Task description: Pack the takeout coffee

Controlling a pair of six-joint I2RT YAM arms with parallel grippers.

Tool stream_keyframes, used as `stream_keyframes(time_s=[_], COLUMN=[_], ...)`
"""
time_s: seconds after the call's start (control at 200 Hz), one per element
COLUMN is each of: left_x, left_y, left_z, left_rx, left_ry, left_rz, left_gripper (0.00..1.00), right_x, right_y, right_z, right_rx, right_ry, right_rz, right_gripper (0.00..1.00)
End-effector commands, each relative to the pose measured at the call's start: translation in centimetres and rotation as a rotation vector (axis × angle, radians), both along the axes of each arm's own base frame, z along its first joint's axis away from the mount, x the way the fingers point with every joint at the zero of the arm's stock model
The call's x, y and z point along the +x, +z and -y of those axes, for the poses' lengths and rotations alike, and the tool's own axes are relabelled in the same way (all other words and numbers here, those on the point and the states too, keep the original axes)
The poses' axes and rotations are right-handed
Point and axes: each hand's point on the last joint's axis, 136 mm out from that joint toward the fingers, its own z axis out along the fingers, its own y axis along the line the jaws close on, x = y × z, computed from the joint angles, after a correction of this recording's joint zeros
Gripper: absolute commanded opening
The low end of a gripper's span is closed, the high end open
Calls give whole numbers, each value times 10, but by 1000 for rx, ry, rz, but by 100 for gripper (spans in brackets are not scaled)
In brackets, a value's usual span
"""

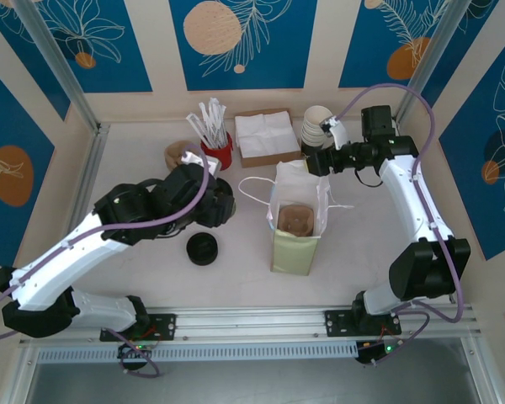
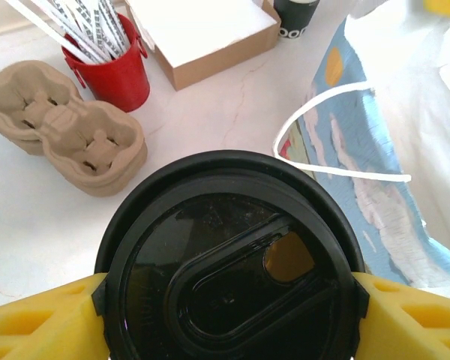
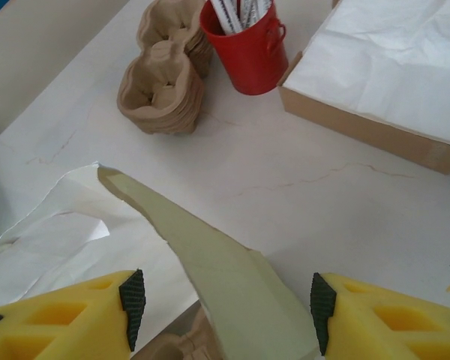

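Observation:
The takeout coffee (image 2: pixel 229 270), its round black lid on, is clamped between my left gripper's yellow fingers (image 2: pixel 45 319). That left gripper (image 1: pixel 217 204) is shut on the cup just left of the open paper bag (image 1: pixel 296 223), whose white handle (image 2: pixel 315 120) loops close by. A brown cup carrier (image 1: pixel 296 220) lies inside the bag. My right gripper (image 1: pixel 321 158) hovers open at the bag's far right rim. In the right wrist view the bag's pale green edge (image 3: pixel 232 277) runs between the wide-apart pads (image 3: pixel 133 304) without touching them.
A low pile of black lids (image 1: pixel 202 248) sits in front of the left gripper. Along the back stand stacked pulp carriers (image 1: pixel 179 153), a red bucket of stir sticks (image 1: pixel 217 151), a napkin box (image 1: pixel 266 135) and a stack of nested cups (image 1: pixel 317 126).

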Motion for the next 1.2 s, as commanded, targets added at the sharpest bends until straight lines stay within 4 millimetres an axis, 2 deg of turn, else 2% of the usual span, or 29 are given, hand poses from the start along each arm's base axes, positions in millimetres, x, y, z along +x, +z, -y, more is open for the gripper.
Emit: stream_keyframes(time_s=[0.0, 0.245, 0.34, 0.47, 0.735, 0.995, 1.195], left_x=[0, -5, -6, -7, -14, -16, -17], left_y=[20, 53, 59, 62, 80, 92, 99], left_z=[-17, -12, -11, -8, 7, 14, 23], left_rx=[44, -18, -15, -7, -95, -122, -145], left_ry=[-3, -58, -76, -96, -167, -197, -233], left_rz=[43, 79, 84, 77, 81, 92, 97], left_gripper=[75, 76, 76, 77, 77, 77, 77], right_x=[-8, -5, -9, -10, -3, 2, 6], right_y=[7, -1, 1, -2, 3, 9, 12], right_z=[-14, -23, -29, -35, -43, -49, -49], right_rx=[19, 11, 35, 35, 30, 6, 73], right_ry=[88, 108, 137, 140, 79, -80, -207], right_rz=[27, 9, -3, -8, -13, -6, -67], right_gripper=[63, 59, 49, 30, 13, 7, 7])
